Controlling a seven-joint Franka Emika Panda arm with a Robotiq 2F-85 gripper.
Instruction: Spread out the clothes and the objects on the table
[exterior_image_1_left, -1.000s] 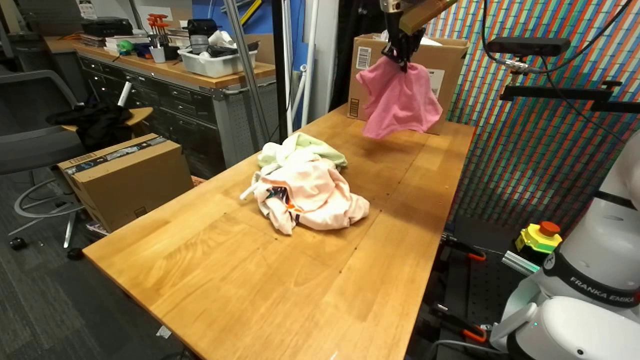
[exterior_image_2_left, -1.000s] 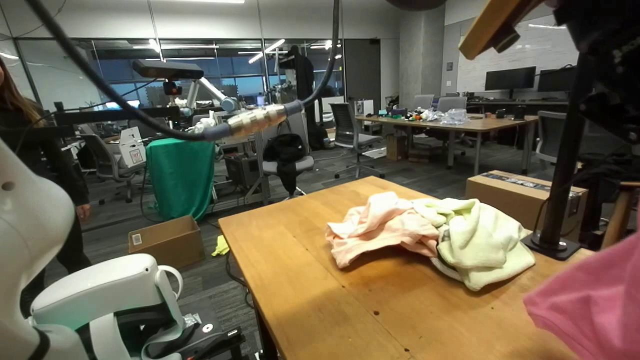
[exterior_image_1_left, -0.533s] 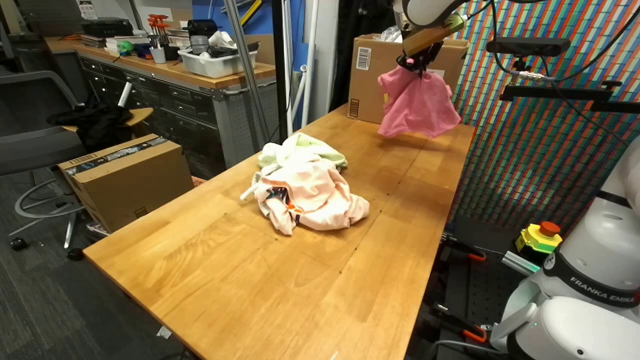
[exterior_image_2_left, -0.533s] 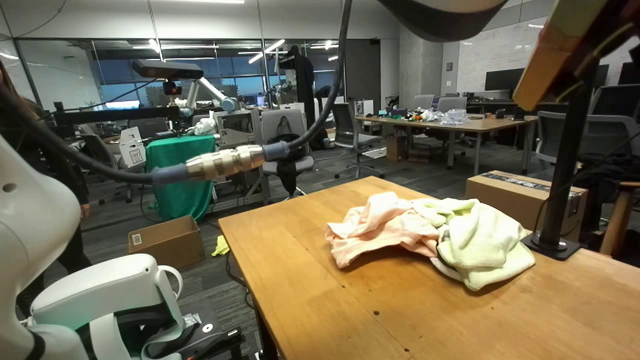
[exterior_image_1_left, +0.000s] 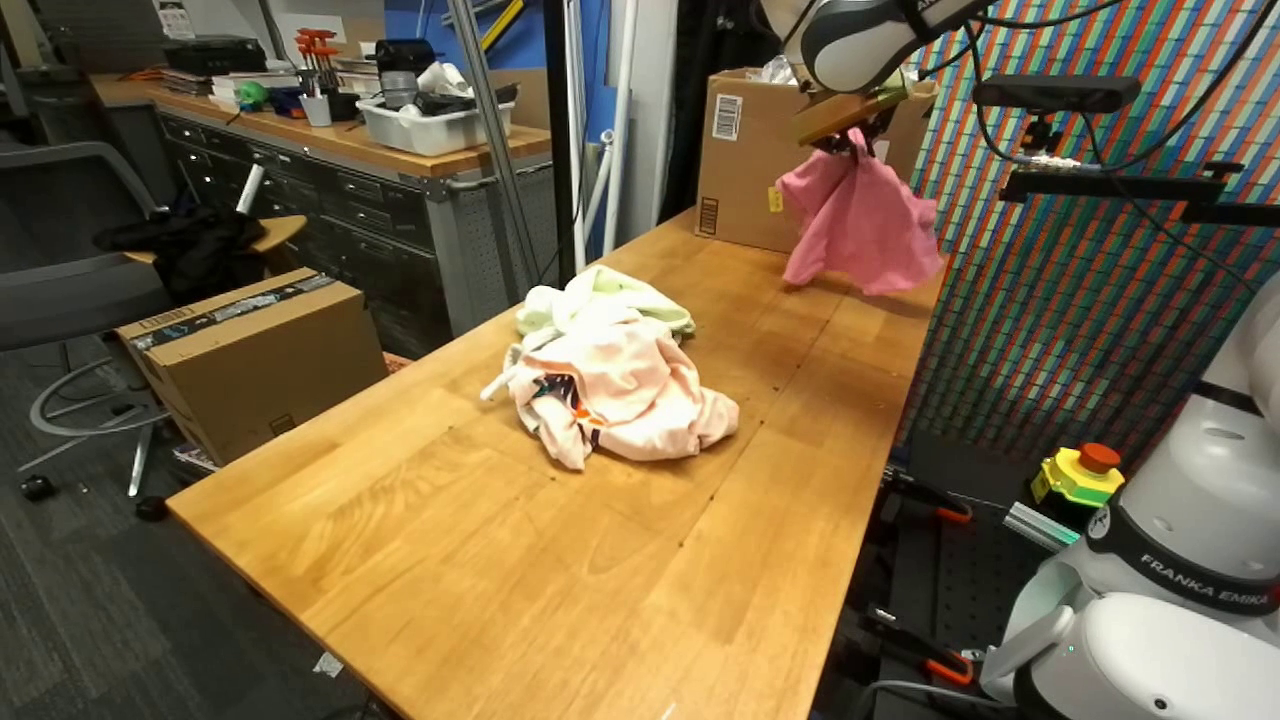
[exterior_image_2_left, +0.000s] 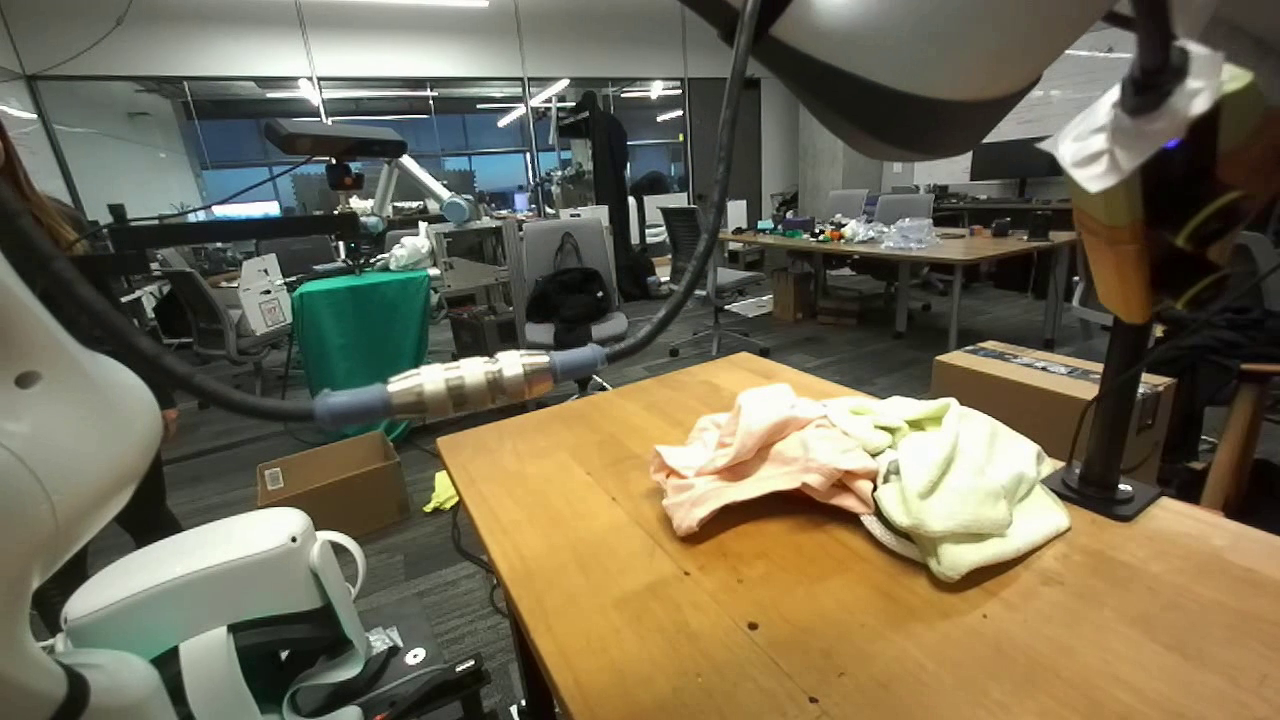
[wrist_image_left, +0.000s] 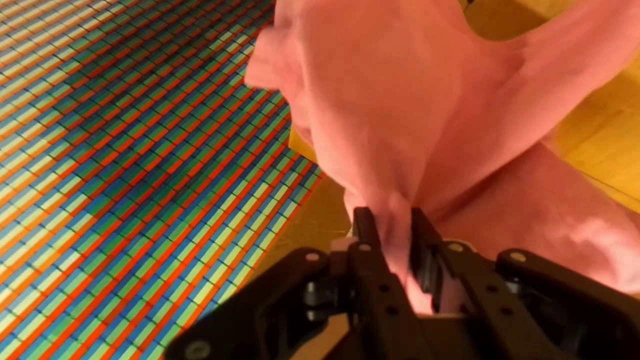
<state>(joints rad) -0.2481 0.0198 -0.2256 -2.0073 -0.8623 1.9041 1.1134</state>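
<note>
Hanging near-vertical from the fingers (wrist_image_left: 367, 231), pink cloth (exterior_image_1_left: 865, 225) flaring downward.

Peach cloth (exterior_image_1_left: 635, 392) partly overexposed; wrist view orange-tinted.

The pink cloth (exterior_image_1_left: 866, 228) has shifted along the far end of the tabletop (exterior_image_1_left: 560, 580) toward its corner by the multicoloured backdrop (exterior_image_1_left: 1060, 290), hanging lower; the arm (exterior_image_2_left: 900, 60) now reaches further into both exterior views.

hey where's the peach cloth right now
In an exterior view, the peach cloth lies bunched on the wooden table, against the left side of the pale green cloth.
</note>
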